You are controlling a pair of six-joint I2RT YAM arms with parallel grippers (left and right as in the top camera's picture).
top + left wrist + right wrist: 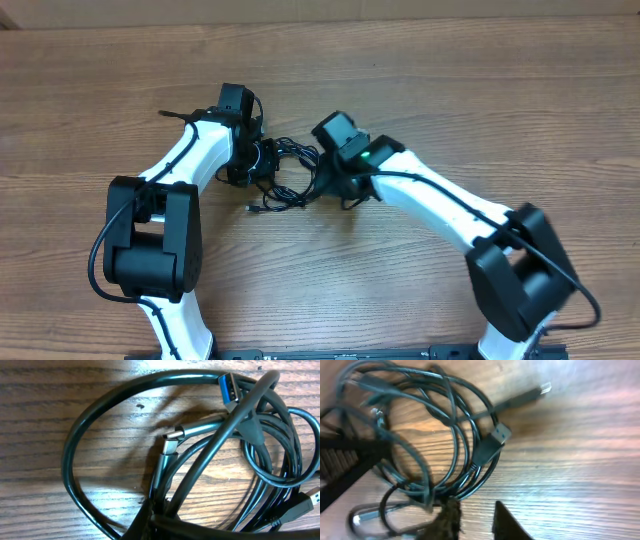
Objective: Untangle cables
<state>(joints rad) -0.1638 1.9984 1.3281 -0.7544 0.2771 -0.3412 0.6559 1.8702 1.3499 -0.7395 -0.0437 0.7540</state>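
From overhead: a loose knot of cables (285,188) on the table (450,80), wedged between left gripper (247,165) and right gripper (328,185) and close against both. No telling either grip from up here. No box, tray or bin anywhere in sight, so nothing held in one.

From left wrist: pressed together, with several strands running into the pinch at the bottom edge, so clamped on cables as far as can be judged. Just ahead of the pinch, a big loop flat on the wood. Inside that loop, a silver-tipped plug (172,435). Farther ahead and off to the right, a blue plug (229,387) crossed by other strands.

From right wrist: fingers (507,522) a little apart, with nothing visibly between them and the bundle lying against one of them. Just ahead, coils stacked on each other. Beyond those, a black plug (499,435), and farther out a second plug (542,387) lying clear of the coils.

Step in hand, probably: anchoring the knot on the left side while lining up a second hold on the right. Nothing freed yet. Next, likely: close on one strand only, ideally near the free plug, then draw apart slowly, watching for loops tightening instead of slipping.
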